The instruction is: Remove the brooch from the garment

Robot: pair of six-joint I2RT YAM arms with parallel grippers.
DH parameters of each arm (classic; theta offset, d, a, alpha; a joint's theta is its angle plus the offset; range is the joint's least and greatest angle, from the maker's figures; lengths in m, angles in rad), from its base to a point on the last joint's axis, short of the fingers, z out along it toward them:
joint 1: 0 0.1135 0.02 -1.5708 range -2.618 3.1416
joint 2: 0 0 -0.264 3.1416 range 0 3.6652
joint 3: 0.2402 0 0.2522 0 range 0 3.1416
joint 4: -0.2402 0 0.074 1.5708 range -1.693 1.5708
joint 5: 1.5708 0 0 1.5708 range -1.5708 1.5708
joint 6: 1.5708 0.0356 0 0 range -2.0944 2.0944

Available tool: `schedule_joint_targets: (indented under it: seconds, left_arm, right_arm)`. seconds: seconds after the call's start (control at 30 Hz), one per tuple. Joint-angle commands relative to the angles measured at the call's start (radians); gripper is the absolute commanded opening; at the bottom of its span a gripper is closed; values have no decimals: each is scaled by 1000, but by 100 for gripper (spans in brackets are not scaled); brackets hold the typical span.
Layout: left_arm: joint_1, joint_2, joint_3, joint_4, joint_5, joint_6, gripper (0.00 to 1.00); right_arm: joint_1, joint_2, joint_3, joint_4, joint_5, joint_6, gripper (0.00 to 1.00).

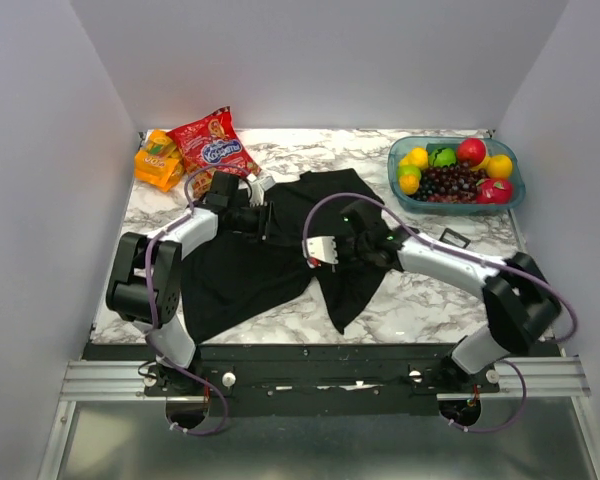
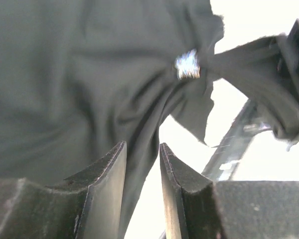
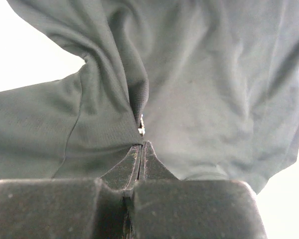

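The main risk is that the pull goes into cloth and not into the ornament: the right pincer (image 3: 141,145) is fully closed on a raised fold of the black T-shirt (image 1: 250,270), and I judge that drawing back from here would only stretch the fabric, drag the shirt across the bench (image 1: 420,300), or tear it at the pin. The left pincer (image 2: 142,145) stands open by a narrow gap and, as far as its own view shows, has hold of nothing; the shirt hangs ahead of its fingers. If it closes without first lining up, it could catch puckered cloth along with the brooch (image 2: 188,64), or knock it free so that it drops into the dark folds. The brooch lies well ahead of the left pincer, up and to the right of its tips, at the point where the cloth gathers. Seen from the right wrist it is only a thin pale sliver just beyond the closed tips, so I cannot tell whether the tips touch it. Blurred, it turns its broad, glinting face towards the left pincer and looks about as wide as tall; edge-on, its longer line seems to run along the fold, straight away from the right pincer's tips
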Motion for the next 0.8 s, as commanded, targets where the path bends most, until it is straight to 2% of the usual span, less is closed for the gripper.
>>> schedule_joint_targets:
  seconds: [0.0, 0.23, 0.27, 0.33, 0.37, 0.4, 0.47, 0.53, 0.6, 0.63, 0.67, 0.73, 0.77]
  left_arm:
    - [-30, 51, -28, 379, 278, -294, 42]
    - [-121, 167, -93, 978, 407, -795, 46]
    - [-131, 183, -102, 1138, 413, -930, 47]
    - [-138, 238, -120, 1298, 427, -1055, 47]
    - [-144, 259, -124, 1431, 432, -1120, 47]
    - [-144, 296, -125, 1484, 436, -1208, 47]
    - [-145, 319, -117, 1546, 444, -1244, 47]
    - [-144, 329, -114, 1512, 429, -1212, 47]
    - [-145, 316, -119, 1394, 409, -1154, 47]
    - [-145, 306, -119, 1332, 397, -1055, 47]
    - [-145, 296, -116, 1147, 369, -975, 47]
    - [-148, 263, -98, 959, 338, -832, 47]
    - [-148, 255, -88, 785, 316, -693, 48]
  right_arm:
    - [-1, -202, -176, 131, -138, -21, 0]
    - [12, -306, -389, 333, -115, -146, 0]
    - [14, -317, -421, 432, -113, -181, 1]
    - [17, -343, -480, 550, -106, -202, 0]
    - [19, -345, -533, 662, -103, -218, 0]
    - [20, -347, -550, 703, -95, -228, 1]
    - [23, -342, -589, 807, -92, -236, 0]
    - [25, -344, -613, 868, -100, -250, 0]
    - [26, -344, -656, 970, -109, -270, 1]
    - [29, -342, -668, 1003, -109, -276, 0]
    - [31, -340, -684, 1063, -110, -279, 0]
    - [37, -337, -714, 1108, -110, -295, 0]
    - [38, -336, -721, 1134, -109, -298, 0]
